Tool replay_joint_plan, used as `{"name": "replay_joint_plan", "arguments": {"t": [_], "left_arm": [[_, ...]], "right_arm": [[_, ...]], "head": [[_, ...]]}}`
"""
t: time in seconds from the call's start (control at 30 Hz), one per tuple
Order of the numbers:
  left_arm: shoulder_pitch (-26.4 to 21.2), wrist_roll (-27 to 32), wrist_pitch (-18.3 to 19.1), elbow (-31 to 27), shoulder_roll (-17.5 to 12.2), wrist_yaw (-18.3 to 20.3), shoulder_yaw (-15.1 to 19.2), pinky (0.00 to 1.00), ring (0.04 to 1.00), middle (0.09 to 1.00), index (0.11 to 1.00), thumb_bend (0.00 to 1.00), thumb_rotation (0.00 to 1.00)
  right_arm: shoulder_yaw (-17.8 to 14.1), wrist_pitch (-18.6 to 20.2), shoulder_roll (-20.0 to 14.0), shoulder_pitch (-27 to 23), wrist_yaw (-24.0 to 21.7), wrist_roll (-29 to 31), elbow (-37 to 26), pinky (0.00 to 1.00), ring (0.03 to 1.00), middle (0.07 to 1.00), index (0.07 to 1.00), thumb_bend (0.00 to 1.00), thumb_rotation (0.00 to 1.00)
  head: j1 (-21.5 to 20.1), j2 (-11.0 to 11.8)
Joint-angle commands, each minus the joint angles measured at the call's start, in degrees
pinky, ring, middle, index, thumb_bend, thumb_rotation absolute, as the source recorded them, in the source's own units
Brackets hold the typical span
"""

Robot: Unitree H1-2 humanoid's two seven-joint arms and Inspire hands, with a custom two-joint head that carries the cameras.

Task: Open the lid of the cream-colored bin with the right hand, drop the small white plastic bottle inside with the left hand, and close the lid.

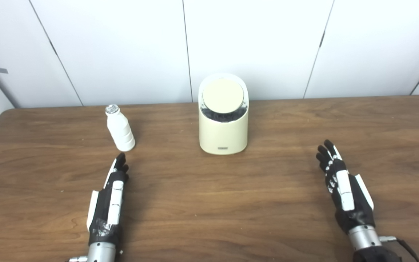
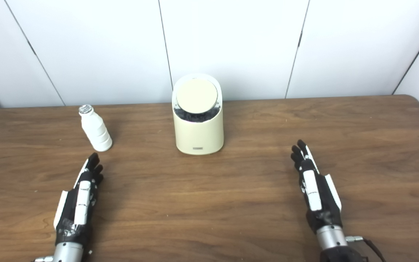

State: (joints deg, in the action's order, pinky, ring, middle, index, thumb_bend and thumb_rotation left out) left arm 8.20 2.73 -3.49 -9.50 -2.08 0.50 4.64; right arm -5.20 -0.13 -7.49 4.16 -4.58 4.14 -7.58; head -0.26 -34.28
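On the brown table [image 1: 209, 203], two hands wait near a bottle and a bin.
The left hand [image 1: 109, 202] is flat, fingers out, holding nothing. Just past it stands the small white bottle [image 1: 120, 129]. The cream bin [image 1: 223, 116] sits in the middle, far back, lid [image 1: 223, 94] tilted. The right hand [image 1: 342, 189] is open too, well apart.
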Motion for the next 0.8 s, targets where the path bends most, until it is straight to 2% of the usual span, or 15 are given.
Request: {"name": "replay_joint_plan", "arguments": {"t": [0.0, 0.6, 0.77], "left_arm": [[0.4, 0.1, -0.3, 1.3, 0.0, -0.1, -0.1, 1.00, 0.990, 0.997, 0.988, 0.55, 0.94], [0.4, 0.2, -0.5, 1.2, 0.1, 0.0, -0.2, 1.00, 0.988, 0.994, 0.989, 0.52, 0.95], [0.1, 0.2, -0.6, 1.7, 0.1, 0.0, -0.2, 1.00, 0.988, 0.998, 0.992, 0.52, 0.95]], "right_arm": [[0.1, 0.6, -0.2, -0.1, 0.2, -0.1, -0.7, 1.00, 0.960, 0.957, 0.972, 0.60, 1.00], [0.1, 1.3, -0.4, -0.3, 0.3, -0.5, -1.3, 1.00, 0.961, 0.961, 0.970, 0.63, 1.00], [0.3, 0.1, -1.4, -2.4, 0.5, -2.4, -0.7, 1.00, 0.961, 0.965, 0.977, 0.67, 0.95]], "head": [[0.0, -0.2], [-0.4, -0.3], [-1.0, -0.2]]}}
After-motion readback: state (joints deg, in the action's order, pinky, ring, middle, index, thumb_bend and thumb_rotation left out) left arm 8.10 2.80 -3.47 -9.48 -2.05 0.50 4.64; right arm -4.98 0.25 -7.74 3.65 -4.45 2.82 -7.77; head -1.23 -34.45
